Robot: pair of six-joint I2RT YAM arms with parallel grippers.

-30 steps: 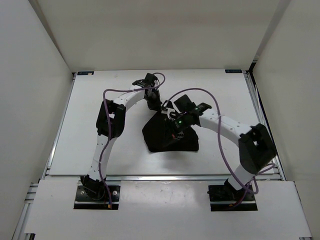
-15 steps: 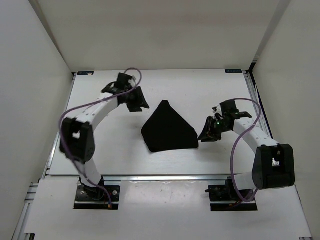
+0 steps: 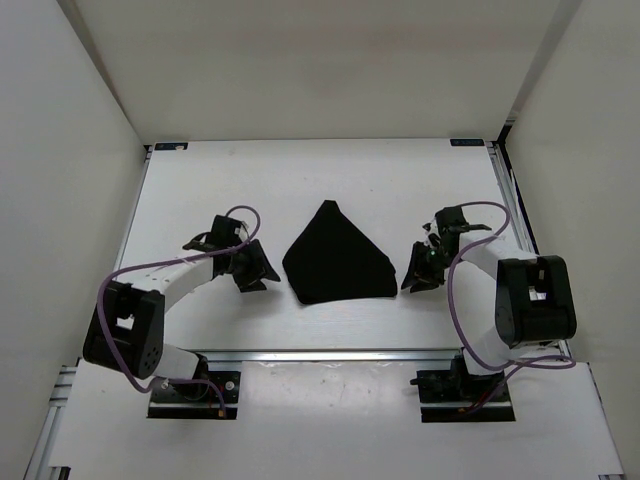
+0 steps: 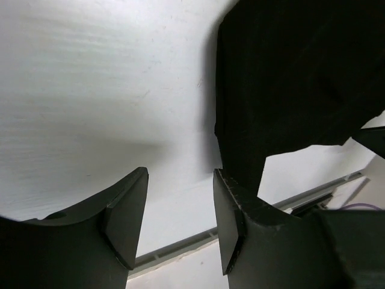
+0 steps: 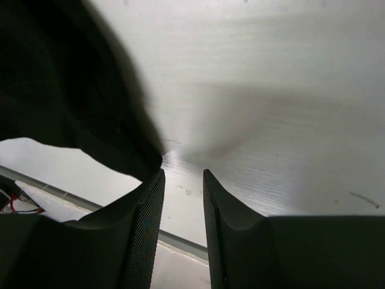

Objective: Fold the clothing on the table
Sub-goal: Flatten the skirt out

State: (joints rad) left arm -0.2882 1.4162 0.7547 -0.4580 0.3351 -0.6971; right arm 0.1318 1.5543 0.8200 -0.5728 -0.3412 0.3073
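Observation:
The clothing (image 3: 336, 260) is a plain black garment lying in a folded triangular heap at the middle of the white table (image 3: 360, 170). It fills the upper right of the left wrist view (image 4: 289, 78) and the upper left of the right wrist view (image 5: 66, 78). My left gripper (image 3: 262, 272) hovers just left of the heap, open, with bare table between its fingers (image 4: 123, 217). My right gripper (image 3: 412, 278) sits just right of the heap, open and holding nothing, apart from the fabric.
White walls enclose the table on three sides. An aluminium rail (image 3: 330, 352) runs along the near edge, with both arm bases on the near side of it. Purple cables loop off each arm.
Both grippers have let go of the clothing and opened. The arms pulled back from over the heap to its left and right sides, the left one also toward the near edge. The heap lies still.

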